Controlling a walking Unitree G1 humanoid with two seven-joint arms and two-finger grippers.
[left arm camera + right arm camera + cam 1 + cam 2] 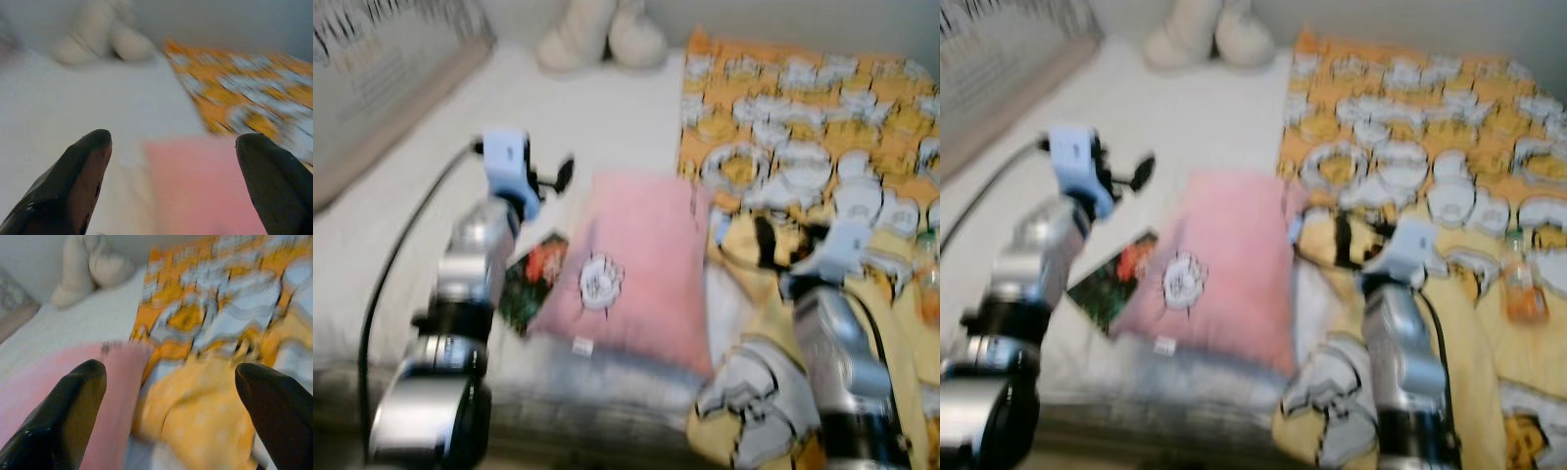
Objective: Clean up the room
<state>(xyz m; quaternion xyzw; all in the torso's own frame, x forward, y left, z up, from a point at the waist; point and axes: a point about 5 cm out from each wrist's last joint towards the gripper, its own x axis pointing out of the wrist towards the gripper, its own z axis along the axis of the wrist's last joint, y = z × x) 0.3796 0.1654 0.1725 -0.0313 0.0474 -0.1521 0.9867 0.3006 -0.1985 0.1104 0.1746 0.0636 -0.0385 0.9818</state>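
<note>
The left hand [171, 181] hung wide open and empty above the near left corner of the pillow [631, 264], and the right hand [168, 406], equally open and empty, hovered over the blanket [1410, 127] at the pillow's right edge. The pillow lay flat on the bed [597, 117], partly over a glossy book [530, 274]. Soft, light and pink, it would likely squash, so pinching a corner seemed best.

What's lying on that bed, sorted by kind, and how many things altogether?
Pillow: 1
Blanket: 1
Book: 1
Bottle: 1
Plush toy: 1
Total: 5
</note>
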